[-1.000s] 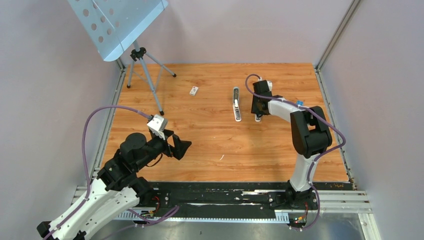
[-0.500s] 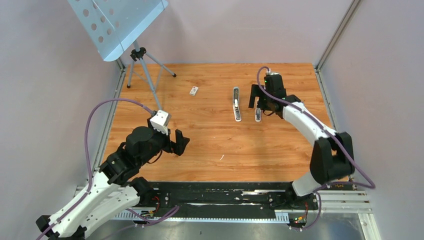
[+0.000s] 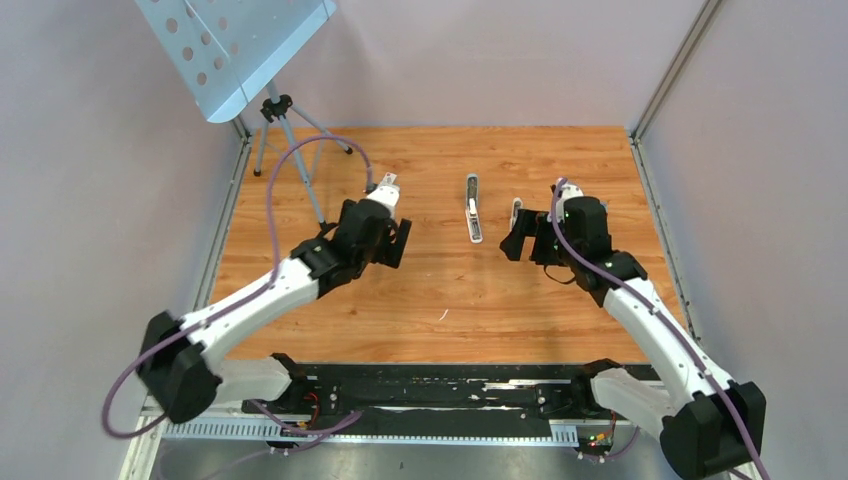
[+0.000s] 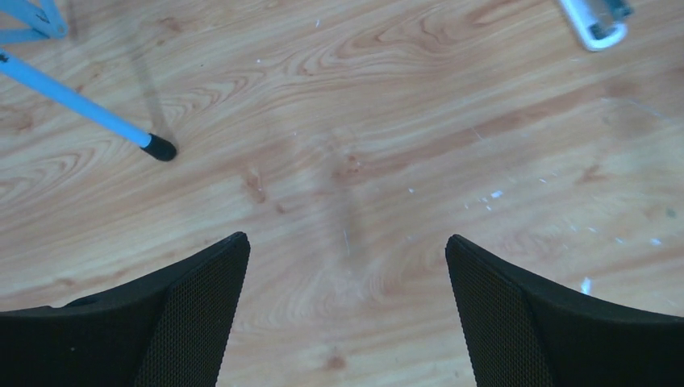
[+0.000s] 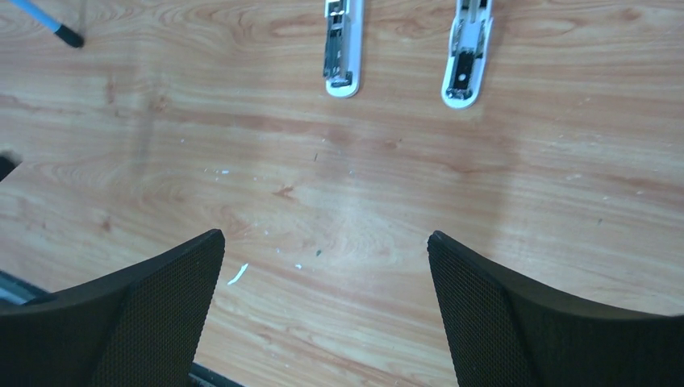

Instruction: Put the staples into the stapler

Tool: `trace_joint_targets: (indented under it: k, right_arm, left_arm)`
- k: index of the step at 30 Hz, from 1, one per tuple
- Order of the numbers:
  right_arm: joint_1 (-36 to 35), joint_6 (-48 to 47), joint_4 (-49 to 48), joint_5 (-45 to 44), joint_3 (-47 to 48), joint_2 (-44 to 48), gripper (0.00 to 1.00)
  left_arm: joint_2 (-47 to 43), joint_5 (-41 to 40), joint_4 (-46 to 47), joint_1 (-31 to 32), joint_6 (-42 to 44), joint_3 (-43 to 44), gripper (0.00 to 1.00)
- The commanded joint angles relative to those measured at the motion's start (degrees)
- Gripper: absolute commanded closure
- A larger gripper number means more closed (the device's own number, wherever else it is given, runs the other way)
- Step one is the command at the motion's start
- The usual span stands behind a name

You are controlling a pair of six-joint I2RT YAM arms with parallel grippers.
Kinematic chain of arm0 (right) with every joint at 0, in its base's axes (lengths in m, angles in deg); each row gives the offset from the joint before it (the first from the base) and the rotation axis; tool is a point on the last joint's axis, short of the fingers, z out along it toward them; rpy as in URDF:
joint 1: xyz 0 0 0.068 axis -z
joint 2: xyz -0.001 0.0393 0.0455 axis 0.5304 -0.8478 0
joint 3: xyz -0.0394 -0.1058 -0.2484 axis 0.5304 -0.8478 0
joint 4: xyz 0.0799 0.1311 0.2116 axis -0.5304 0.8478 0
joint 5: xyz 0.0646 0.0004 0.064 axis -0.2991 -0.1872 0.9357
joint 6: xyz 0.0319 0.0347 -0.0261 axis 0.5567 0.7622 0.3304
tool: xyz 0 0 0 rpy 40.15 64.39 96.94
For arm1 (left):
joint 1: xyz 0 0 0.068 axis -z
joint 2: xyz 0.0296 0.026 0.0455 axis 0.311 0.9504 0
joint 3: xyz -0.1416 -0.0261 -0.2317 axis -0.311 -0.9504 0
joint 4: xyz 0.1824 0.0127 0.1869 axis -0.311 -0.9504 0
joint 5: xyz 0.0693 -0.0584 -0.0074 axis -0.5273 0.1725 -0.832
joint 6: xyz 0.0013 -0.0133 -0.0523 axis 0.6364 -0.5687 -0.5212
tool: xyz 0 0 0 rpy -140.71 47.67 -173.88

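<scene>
The stapler lies opened out flat at the middle back of the wooden table; its white near end with the metal channel also shows in both wrist views. A second slim white piece with metal insides lies just to its right. The small white box of staples shows in the top view, just behind my left gripper. My right gripper hovers open just on the near side of that second piece, holding nothing. Left of the stapler, my left gripper is open over bare wood.
A tripod carrying a perforated blue metal plate stands at the back left, and one leg's black foot is close to my left gripper. A white scrap lies near the front. Walls close in the table on three sides.
The right gripper opened, left the slim white piece on the table and drew back towards me. The left arm swung from the near left up towards the middle of the table.
</scene>
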Motion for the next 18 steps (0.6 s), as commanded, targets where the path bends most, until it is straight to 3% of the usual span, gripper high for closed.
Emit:
trace_joint_targets:
  k: [1,10,18]
  right_arm:
    - [-0.59,1.18,-1.12,4.62,-3.36,5.17,0.00]
    - [-0.59,-1.19,-1.39,5.73,-3.94,10.10,0.00]
    - [-0.59,-2.38,-2.34,5.57,-4.64,9.80,0.00]
  left_arm:
    - [13.14,-5.09,7.64,-2.33,2.88,6.15,0.08]
    - [38.62,6.45,9.88,-11.96,3.85,24.74,0.09]
    - [55.86,13.29,9.28,-18.57,4.65,40.69,0.11]
